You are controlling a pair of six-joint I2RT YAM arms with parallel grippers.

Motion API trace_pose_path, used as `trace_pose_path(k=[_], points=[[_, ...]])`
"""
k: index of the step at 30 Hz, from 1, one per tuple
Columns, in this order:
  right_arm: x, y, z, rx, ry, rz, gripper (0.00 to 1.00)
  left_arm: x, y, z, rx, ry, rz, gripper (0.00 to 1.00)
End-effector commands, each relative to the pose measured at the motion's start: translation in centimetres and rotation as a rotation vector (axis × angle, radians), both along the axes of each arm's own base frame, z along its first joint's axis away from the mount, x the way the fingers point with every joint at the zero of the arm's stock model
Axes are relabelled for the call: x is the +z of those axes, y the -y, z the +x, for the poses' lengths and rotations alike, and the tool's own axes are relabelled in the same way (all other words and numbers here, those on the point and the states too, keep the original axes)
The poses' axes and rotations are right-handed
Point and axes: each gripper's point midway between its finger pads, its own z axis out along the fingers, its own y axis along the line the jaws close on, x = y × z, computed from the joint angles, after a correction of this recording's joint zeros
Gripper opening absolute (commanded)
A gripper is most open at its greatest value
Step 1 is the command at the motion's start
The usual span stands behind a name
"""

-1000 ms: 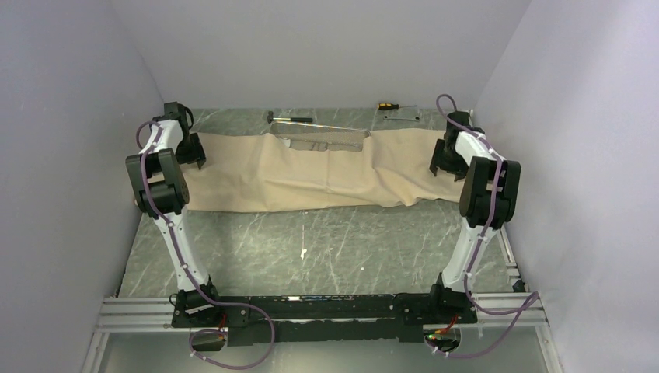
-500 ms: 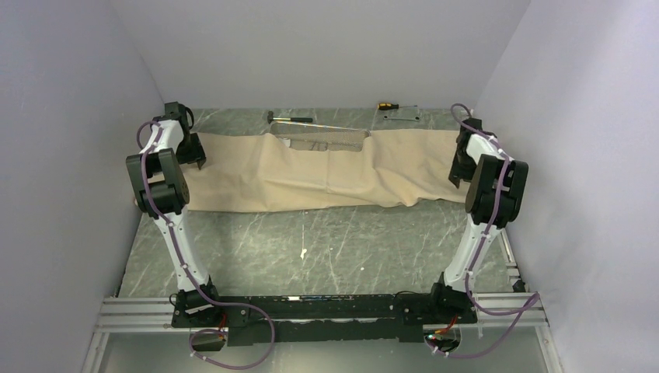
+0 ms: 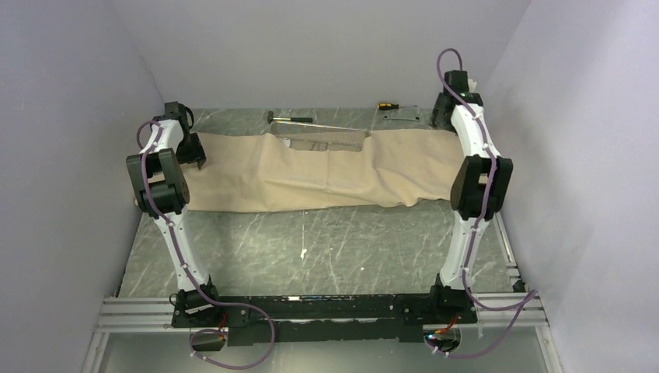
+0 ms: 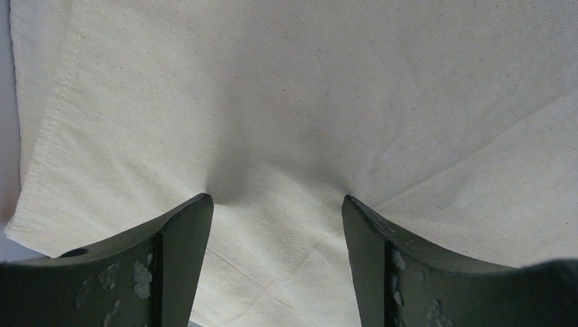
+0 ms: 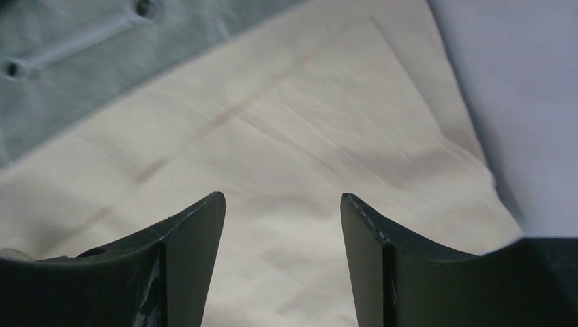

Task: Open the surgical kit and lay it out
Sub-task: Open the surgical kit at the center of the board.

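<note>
The beige wrap cloth [image 3: 326,175] lies spread in a long strip across the back of the table. The steel wire-mesh tray [image 3: 322,141] shows partly in a gap at the cloth's far edge. Clamps, tweezers and gauze pads are hidden. My left gripper [image 3: 196,158] is open at the cloth's left end; in the left wrist view [image 4: 276,199] its fingertips press into the cloth [image 4: 307,102] near the stitched hem. My right gripper [image 3: 446,116] is open and empty, raised above the cloth's far right corner; in the right wrist view [image 5: 281,196] the cloth [image 5: 272,157] lies below it.
A small black-handled hammer [image 3: 289,119], a yellow-handled screwdriver [image 3: 385,104] and a double-ended metal wrench [image 3: 400,115] lie by the back wall. The side walls stand close to both arms. The grey marbled table [image 3: 326,249] runs bare toward the arm bases.
My right arm has lifted off the cloth's right end and swung up and back toward the far right corner. The left arm and the cloth have not moved.
</note>
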Motion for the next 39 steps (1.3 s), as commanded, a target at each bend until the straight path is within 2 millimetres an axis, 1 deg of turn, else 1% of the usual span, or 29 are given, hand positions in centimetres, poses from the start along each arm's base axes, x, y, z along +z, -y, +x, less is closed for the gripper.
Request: trace_pose_path(k=[1,3,5,10,14,15,17,20,23,27,29,34,36,39], points=[[-1.8,-3.2,4.2,-0.017,0.067,0.028,0.68,-2.2,-0.5,-1.2,0.032,-0.062,0.001,0.75],[-2.7,-4.1,5.5,-0.020,0.086,0.025,0.69,-2.3,-0.3,-1.3,0.037,-0.066,-0.008,0.75],[-4.1,-5.9,6.6,0.003,0.094,0.021,0.69,-2.3,-0.3,-1.4,0.047,-0.062,-0.012,0.75],[-6.4,-7.6,8.0,0.027,0.092,-0.055,0.69,-2.6,-0.4,-1.7,0.070,-0.064,-0.023,0.75],[-8.2,-7.8,8.0,0.022,0.040,-0.132,0.68,-2.9,-0.6,-2.0,0.081,-0.067,-0.030,0.75],[-8.8,-7.7,7.6,0.015,0.012,-0.152,0.68,-3.0,-0.6,-2.0,0.081,-0.068,-0.032,0.75],[-9.2,-7.3,6.9,-0.005,-0.024,-0.188,0.66,-3.1,-0.6,-2.0,0.079,-0.071,-0.033,0.75],[-9.2,-6.5,5.3,-0.041,-0.079,-0.236,0.64,-3.1,-0.7,-2.0,0.080,-0.070,-0.032,0.75],[-8.2,-5.8,3.6,-0.049,-0.116,-0.271,0.62,-3.0,-0.7,-1.8,0.079,-0.064,-0.034,0.75],[-7.5,-5.5,2.2,-0.029,-0.152,-0.286,0.60,-2.9,-0.7,-1.7,0.079,-0.059,-0.036,0.75],[-7.0,-5.2,1.9,-0.034,-0.163,-0.301,0.58,-2.9,-0.7,-1.7,0.080,-0.057,-0.037,0.75],[-5.2,-4.8,1.5,-0.051,-0.160,-0.322,0.46,-2.6,-0.9,-1.6,0.081,-0.051,-0.032,0.74],[-4.4,-4.8,1.4,-0.053,-0.150,-0.323,0.44,-2.5,-1.0,-1.6,0.083,-0.049,-0.030,0.74],[-3.6,-4.9,1.2,-0.051,-0.143,-0.315,0.44,-2.2,-1.0,-1.5,0.081,-0.042,-0.029,0.74]])
